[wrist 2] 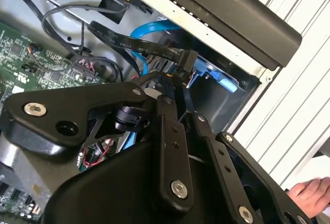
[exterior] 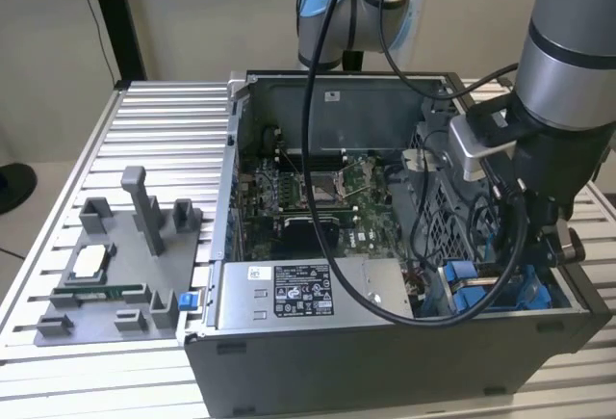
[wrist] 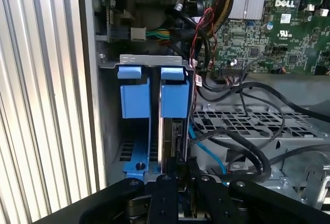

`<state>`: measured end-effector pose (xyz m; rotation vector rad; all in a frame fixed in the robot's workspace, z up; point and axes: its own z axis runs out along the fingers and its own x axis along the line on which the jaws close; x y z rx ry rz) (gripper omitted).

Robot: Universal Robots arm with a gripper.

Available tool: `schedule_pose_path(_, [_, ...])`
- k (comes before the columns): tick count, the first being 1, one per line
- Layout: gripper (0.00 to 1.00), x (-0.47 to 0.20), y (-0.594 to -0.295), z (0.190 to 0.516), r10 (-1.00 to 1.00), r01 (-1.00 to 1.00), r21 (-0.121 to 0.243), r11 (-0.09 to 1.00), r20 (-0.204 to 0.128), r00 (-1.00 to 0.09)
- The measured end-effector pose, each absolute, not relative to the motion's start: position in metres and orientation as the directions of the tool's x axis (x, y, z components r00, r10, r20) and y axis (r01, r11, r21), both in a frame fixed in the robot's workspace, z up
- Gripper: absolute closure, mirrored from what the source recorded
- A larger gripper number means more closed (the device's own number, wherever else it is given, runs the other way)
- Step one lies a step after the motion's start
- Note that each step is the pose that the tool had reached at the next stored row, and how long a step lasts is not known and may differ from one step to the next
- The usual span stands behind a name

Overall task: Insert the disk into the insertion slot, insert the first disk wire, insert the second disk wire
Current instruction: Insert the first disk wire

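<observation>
bright blue plastic is framing the disk (wrist: 174, 100), which is sitting edge-on inside the insertion slot (wrist: 154, 59), a cage of dark grey sheet metal at one corner of the open computer case (exterior: 385, 361). a second blue rail (wrist: 135, 98) is standing just beside it. the gripper (wrist: 180, 165), built of matt black jointed links, is hanging at the disk's exposed edge, its fingers drawn together and pinching the black wire connector (wrist 2: 186, 58) of a flat ribbon wire (wrist 2: 129, 44). a thin light-blue cable (wrist 2: 149, 28) is curving behind the connector. the green circuit board (wrist: 258, 33) is lying beside the cage, and the ribbed aluminium table (exterior: 144, 130) is carrying the case.
</observation>
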<state>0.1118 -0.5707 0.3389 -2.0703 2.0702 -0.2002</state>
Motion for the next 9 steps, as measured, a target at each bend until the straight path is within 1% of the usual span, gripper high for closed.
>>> schedule_pose_path(9, [1.00, 0.1121, -0.5707, 0.3369, -0.999, -0.970, -0.242, 0.006, -0.050, 0.006])
